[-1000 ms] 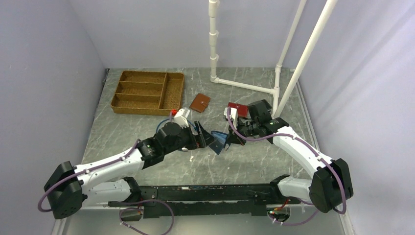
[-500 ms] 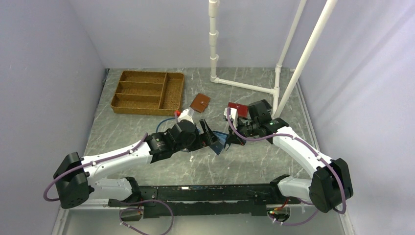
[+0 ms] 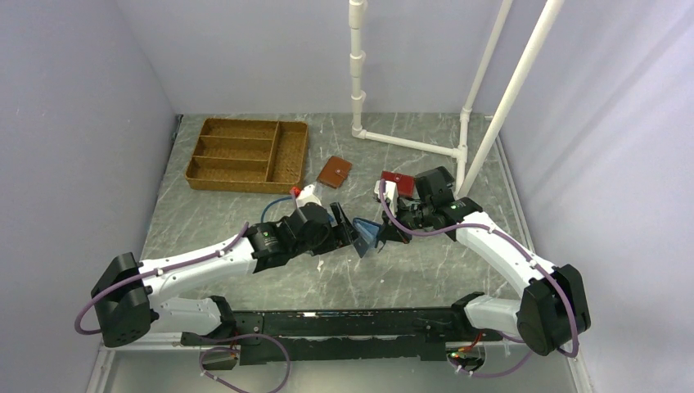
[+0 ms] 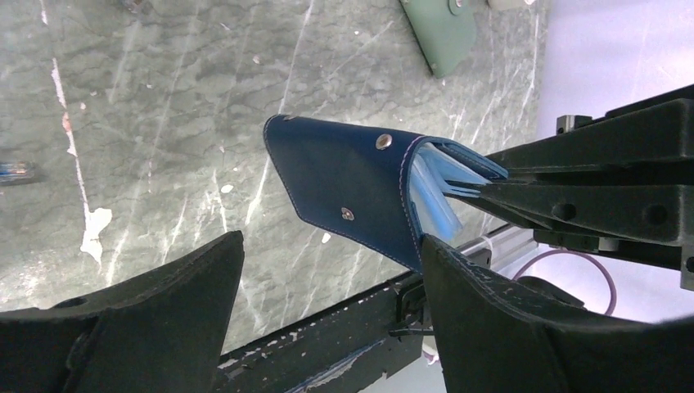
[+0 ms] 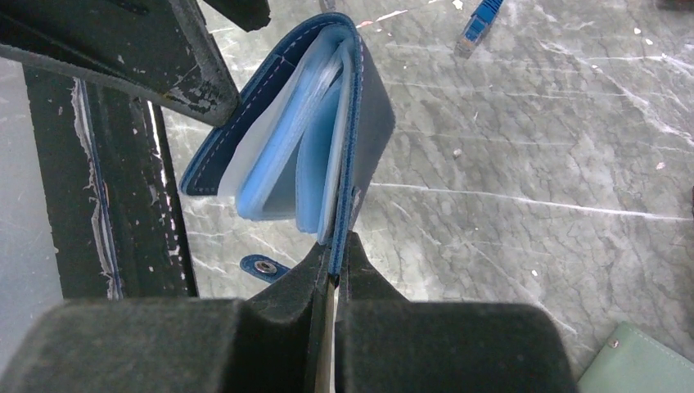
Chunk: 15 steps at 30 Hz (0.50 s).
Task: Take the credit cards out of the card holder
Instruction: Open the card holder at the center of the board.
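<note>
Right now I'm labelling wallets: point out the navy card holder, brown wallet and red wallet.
card holder [image 4: 352,184]: left wrist view, outer navy cover.
brown wallet [image 3: 335,172]: top view, its middle.
red wallet [image 3: 397,180]: top view, visible left part.

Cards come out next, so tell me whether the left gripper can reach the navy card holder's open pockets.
Probably yes. The right gripper pinches one cover, holding the card holder off the table with its light blue pockets fanned. The left gripper is open right beside it, nothing between them.
</note>
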Available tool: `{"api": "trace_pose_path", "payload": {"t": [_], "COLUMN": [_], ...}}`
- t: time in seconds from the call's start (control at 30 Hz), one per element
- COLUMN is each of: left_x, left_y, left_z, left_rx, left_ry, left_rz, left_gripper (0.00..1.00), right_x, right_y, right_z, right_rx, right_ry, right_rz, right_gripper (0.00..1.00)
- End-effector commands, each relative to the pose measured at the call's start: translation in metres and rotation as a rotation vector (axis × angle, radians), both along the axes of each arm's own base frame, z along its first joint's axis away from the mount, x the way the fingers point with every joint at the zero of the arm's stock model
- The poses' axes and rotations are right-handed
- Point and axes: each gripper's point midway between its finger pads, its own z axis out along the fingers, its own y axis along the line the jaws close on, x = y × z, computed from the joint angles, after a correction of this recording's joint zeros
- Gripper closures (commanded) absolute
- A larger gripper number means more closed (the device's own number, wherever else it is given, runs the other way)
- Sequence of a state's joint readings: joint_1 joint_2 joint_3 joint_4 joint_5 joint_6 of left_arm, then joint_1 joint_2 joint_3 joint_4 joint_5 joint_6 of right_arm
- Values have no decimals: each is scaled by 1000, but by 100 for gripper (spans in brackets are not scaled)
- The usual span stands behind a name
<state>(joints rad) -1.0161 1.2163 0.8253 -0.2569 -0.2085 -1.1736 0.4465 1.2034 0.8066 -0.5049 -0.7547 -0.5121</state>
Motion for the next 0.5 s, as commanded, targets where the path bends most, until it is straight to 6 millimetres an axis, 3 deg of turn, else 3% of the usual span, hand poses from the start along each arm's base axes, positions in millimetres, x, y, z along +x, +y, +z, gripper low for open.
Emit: {"api": "trace_pose_path", "payload": {"t": [0.0,0.33,0.47], "left_x": [8,14,13], "left_y": [10,26,18], "left_z": [5,-15,-19], "left_rx": [40,198,221], "left_ry": [-29,-57,-123], "left_rz": [57,56,-57], "left_gripper": [19,34,43], "right_x": [6,-2,-8], "right_y": [5,8,10], "right_z": [11,12,11], "right_rx": [37,54,69], "right_ry": [-44,-23,4], "right_rz": [12,54,83], "right_gripper": [100,100,100]}}
